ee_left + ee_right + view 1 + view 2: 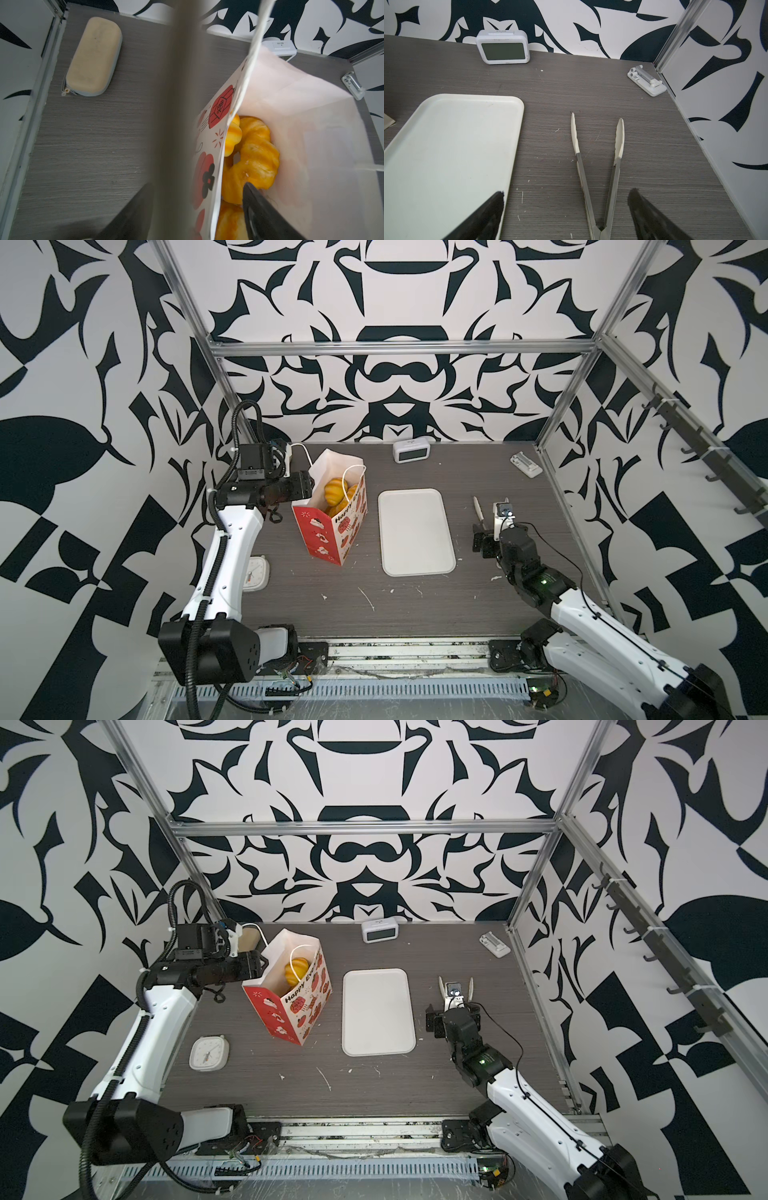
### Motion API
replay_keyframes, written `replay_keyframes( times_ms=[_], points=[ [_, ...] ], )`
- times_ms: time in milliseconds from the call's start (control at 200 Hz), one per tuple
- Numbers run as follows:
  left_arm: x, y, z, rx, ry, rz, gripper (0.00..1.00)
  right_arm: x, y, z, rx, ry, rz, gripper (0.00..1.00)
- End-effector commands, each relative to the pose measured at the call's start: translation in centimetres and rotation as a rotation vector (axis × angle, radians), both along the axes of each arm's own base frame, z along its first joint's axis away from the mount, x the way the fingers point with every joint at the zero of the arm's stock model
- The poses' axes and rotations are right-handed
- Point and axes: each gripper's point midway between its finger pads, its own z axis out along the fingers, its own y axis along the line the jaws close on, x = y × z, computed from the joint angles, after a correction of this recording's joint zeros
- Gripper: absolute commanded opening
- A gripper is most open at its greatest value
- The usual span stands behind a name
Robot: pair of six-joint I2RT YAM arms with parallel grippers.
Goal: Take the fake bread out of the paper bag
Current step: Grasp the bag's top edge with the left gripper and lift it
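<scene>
The left tool (198, 185) is open and straddles a side wall of the paper bag (311, 135): 1 finger is inside by the fake bread (257, 153) and 1 is outside over the bench (415, 614). All the bread is in the upright bag, low against its white lining. The pieces look glossy and light, so they are probably slick. A pinch across the ring loaf's band or along a ridge should hold better than one on a rounded crown. The bag is thin paper and would likely tip or crumple, so its rim seems the place to steady it. The right tool (566, 192), well away from the bag, hangs open and empty over the tongs (582, 176). The left wrist view alone shows the ring shape, a piece beneath it and a beige zip case (94, 56) beyond the bag. Both top views show only a few orange humps, but also that the bag stands upright with the white tray (415, 531) just beside it. The right wrist view best shows the tongs lying spread.
</scene>
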Motion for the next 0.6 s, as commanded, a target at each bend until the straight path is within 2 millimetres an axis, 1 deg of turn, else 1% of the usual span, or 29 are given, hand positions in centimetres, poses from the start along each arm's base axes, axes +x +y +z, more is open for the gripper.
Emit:
replay_keyframes(
  times_ms=[0, 95, 155, 315, 375, 440, 495, 595],
  points=[
    [-0.1, -0.1, -0.9, 0.017, 0.044, 0.0, 0.68, 0.1, 0.0, 0.2, 0.015, -0.015, -0.01, 0.96],
    [0.2, -0.5, -1.2, 0.024, 0.046, -0.008, 0.59, 0.0, 0.0, 0.1, 0.012, -0.013, -0.011, 0.96],
    [0.3, -0.7, -1.4, 0.026, 0.047, -0.012, 0.51, 0.0, -0.1, 0.0, 0.01, -0.011, -0.015, 0.96],
    [0.8, -1.3, -1.2, 0.022, 0.045, -0.016, 0.22, -0.1, -0.2, -0.1, 0.009, -0.004, -0.017, 0.96],
    [1.0, -1.9, -1.0, 0.01, 0.037, -0.027, 0.1, -0.1, -0.1, -0.2, 0.012, -0.001, -0.015, 0.95],
    [1.2, -2.7, -0.7, -0.012, 0.028, -0.04, 0.01, -0.1, 0.0, -0.3, 0.015, 0.003, -0.01, 0.95],
    [1.5, -3.6, -0.2, -0.033, 0.014, -0.051, 0.0, -0.1, 0.3, -0.4, 0.019, 0.01, 0.002, 0.95],
    [1.8, -5.8, 1.0, -0.074, -0.016, -0.09, 0.0, 0.0, 0.5, -0.6, 0.024, 0.022, 0.013, 0.95]
  ],
)
